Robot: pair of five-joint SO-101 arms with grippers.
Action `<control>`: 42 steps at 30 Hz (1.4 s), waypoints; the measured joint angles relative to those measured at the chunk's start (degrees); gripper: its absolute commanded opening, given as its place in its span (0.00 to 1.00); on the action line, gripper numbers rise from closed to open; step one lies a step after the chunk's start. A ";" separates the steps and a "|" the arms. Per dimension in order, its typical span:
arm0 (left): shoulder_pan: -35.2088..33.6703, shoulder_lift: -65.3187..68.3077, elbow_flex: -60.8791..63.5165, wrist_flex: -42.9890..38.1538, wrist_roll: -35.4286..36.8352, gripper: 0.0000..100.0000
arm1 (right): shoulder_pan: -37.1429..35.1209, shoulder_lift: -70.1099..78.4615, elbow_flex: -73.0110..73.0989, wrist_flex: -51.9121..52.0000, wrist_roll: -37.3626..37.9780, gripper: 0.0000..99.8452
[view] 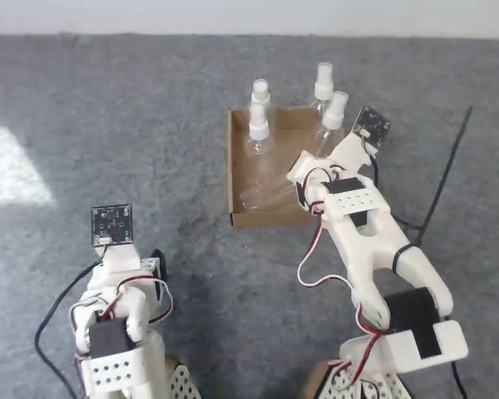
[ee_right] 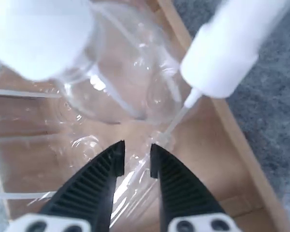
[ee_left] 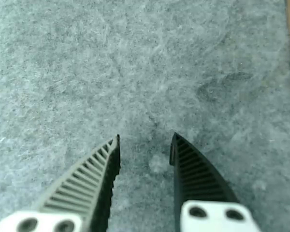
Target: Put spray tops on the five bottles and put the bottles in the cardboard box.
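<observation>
The cardboard box (view: 231,166) is lying open on the grey, felt-like counter (view: 108,100). 4 clear bottles, each capped in white, are rising from it. The first bottle (view: 259,129) is standing inside the box, and the second bottle (view: 260,90) is showing just past it at the box's far wall. The third bottle (view: 323,81) is also at the far wall, and the fourth bottle (view: 336,110) is standing right beside the right arm. (Whether the 2 at the far wall are sitting inside the box or just behind it, I cannot tell.) A clear shape (view: 266,197) is lying on the box floor by the near wall, too faint to name.

The right claw (ee_right: 135,152) is hovering inside the box above its floor. Its jaws are standing a narrow gap apart and are gripping nothing that I can make out. A spray top (ee_right: 227,48) with its thin dip tube (ee_right: 176,118) is sitting just beyond the tips, close to the box's side wall.

The left claw (ee_left: 145,145) is released, with its jaws spread. It is pointing down at bare counter, well apart from the box.
</observation>
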 measured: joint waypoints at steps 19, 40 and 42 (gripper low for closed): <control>0.00 0.00 0.00 0.00 0.00 0.15 | -0.53 -9.67 0.18 6.77 0.09 0.04; 0.00 0.00 0.00 0.00 0.00 0.15 | 0.00 -31.12 1.05 26.37 25.41 0.03; 0.00 0.00 0.00 0.00 0.00 0.15 | -0.09 -33.41 3.69 29.71 30.86 0.03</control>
